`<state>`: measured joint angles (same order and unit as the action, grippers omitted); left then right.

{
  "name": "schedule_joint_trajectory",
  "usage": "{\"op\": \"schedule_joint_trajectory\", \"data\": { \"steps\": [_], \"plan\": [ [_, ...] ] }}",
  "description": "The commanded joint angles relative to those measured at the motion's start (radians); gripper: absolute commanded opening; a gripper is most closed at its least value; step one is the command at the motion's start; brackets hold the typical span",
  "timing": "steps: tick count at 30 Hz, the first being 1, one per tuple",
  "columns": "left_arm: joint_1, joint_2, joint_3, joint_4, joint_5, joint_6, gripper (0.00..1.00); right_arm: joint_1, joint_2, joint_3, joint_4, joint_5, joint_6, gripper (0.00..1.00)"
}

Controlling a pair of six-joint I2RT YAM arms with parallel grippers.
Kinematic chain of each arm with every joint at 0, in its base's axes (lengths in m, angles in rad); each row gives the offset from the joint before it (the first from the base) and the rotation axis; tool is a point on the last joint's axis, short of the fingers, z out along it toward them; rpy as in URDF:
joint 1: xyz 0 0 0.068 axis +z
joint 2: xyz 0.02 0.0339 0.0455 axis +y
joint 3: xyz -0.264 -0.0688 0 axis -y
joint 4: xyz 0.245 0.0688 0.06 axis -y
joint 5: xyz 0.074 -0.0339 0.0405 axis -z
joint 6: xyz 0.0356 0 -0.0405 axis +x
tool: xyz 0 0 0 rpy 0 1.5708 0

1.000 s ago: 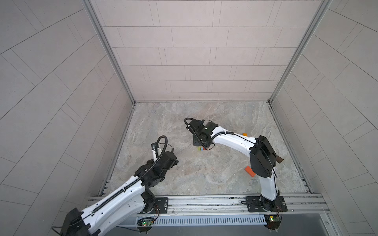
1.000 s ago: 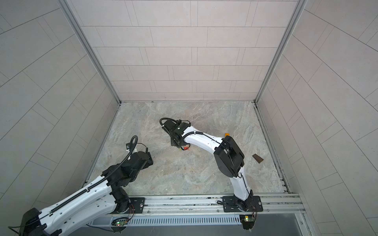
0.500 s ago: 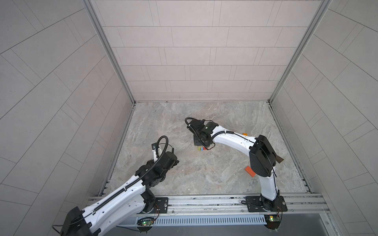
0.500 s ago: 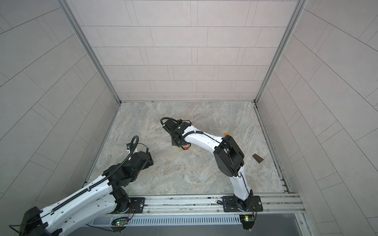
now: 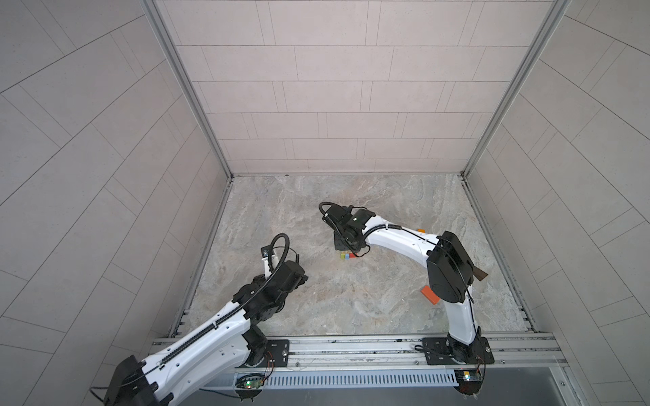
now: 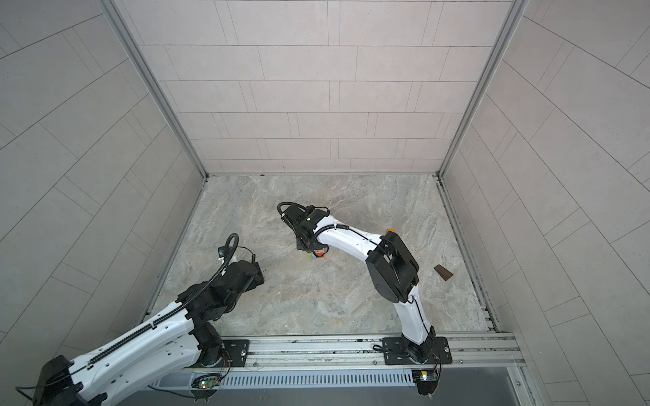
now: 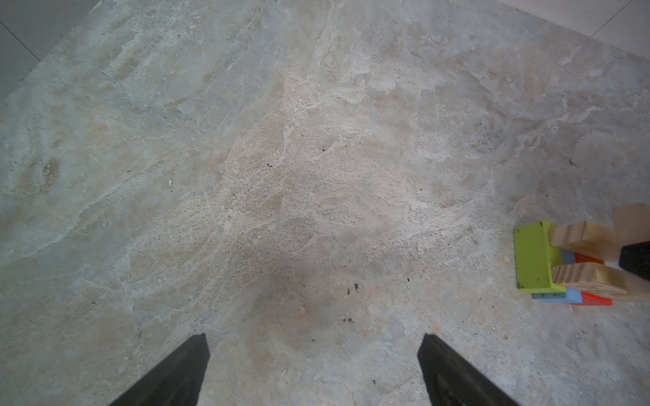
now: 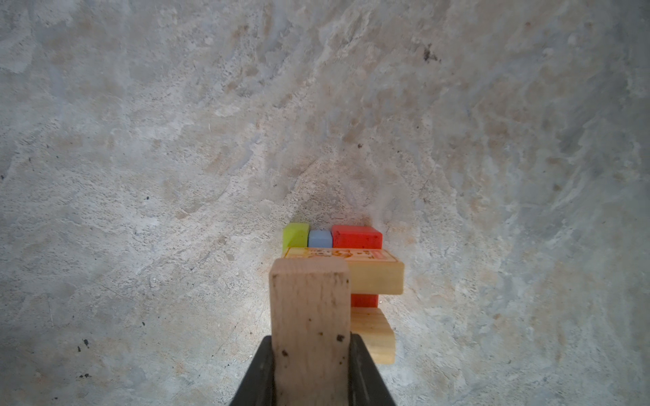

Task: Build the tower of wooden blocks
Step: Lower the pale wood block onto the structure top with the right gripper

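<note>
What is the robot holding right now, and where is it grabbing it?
The right gripper pinches a plain tan block by its two sides, at the end nearest the wrist. The left gripper is open, holding nothing.

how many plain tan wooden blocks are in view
3. One plain tan wooden block is clamped in the jaws of the right gripper, over the tower. Two lie across its coloured bottom layer, one printed on top, one beside it. More may be hidden under the arm.
</note>
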<state>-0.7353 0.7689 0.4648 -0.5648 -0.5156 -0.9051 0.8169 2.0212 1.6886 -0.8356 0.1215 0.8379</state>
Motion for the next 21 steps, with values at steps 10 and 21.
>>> {"op": "schedule_joint_trajectory", "data": {
  "steps": [10, 21],
  "plan": [
    [0.004, 0.001, -0.021, 0.014, -0.002, 0.000, 1.00, -0.010, 0.030, 0.022, -0.016, 0.013, 0.001, 0.28],
    [0.004, -0.002, -0.024, 0.011, 0.002, -0.001, 1.00, -0.010, 0.028, 0.019, -0.006, 0.012, 0.004, 0.28]
  ]
}}
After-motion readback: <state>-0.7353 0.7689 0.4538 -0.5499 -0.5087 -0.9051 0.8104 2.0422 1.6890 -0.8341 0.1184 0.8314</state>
